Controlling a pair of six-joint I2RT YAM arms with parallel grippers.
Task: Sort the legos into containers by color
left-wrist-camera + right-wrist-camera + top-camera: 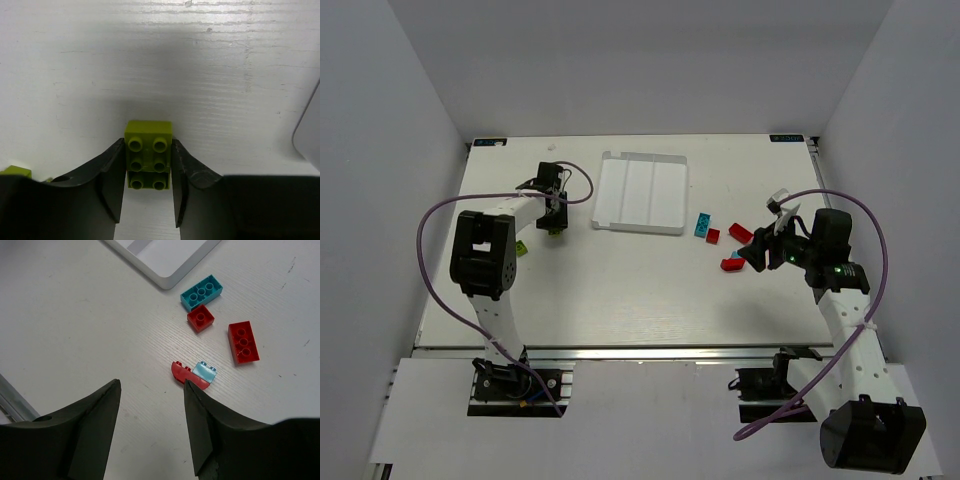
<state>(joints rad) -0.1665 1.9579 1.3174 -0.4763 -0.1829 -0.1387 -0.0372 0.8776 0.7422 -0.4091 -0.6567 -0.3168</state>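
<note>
My left gripper [148, 144] is shut on a yellow-green lego [148, 155], a finger pressing each long side; it sits on the table left of the white tray [640, 230]. Another yellow-green lego [521, 248] lies near the left arm. My right gripper [152, 384] hangs open over bare table, with nothing between its fingers. Just beyond its right finger lies a curved red lego [182, 374] with a pale blue brick [205, 372] on it. Further on are a cyan lego [201, 291], a small red one [200, 318] and a longer red one [243, 342].
The tray's three compartments hold nothing. Its near right corner [167, 282] shows in the right wrist view, and its edge [310, 135] at the right of the left wrist view. Purple cables loop from both arms.
</note>
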